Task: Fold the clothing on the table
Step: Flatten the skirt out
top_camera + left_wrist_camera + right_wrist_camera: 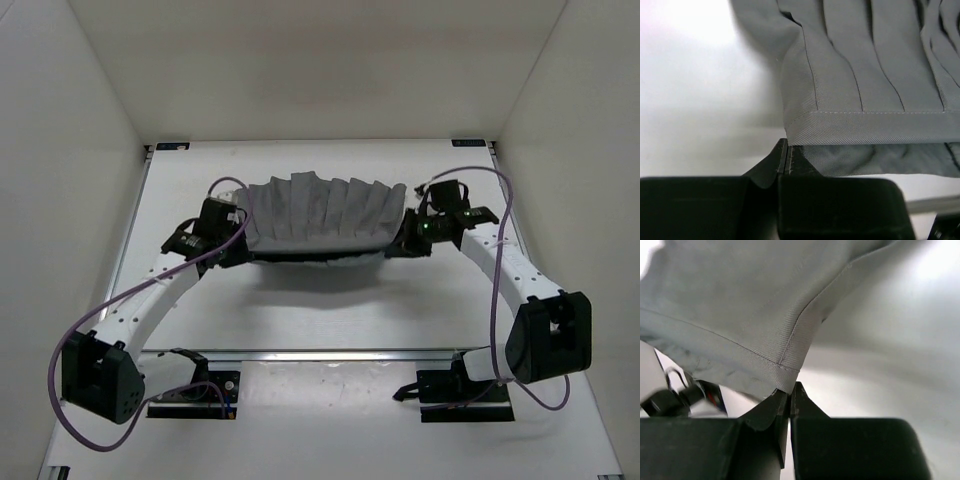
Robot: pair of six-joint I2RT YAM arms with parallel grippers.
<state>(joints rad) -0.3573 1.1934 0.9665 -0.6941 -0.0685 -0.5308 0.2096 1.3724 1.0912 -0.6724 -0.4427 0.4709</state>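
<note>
Top external: you held the pleated grey garment (325, 212) across the middle of the table (300, 325), its near hem raised and sagging at the centre. I judged it soft, light and limp.

Left wrist: your left gripper (786, 151) was clamped on one stitched hem corner, a sound hold.

Right wrist: your right gripper (790, 391) pinched the opposite corner.

No label or writing was legible.

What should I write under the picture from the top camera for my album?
Left gripper and right gripper each pinch a near corner of the grey clothing on the white table.
</note>
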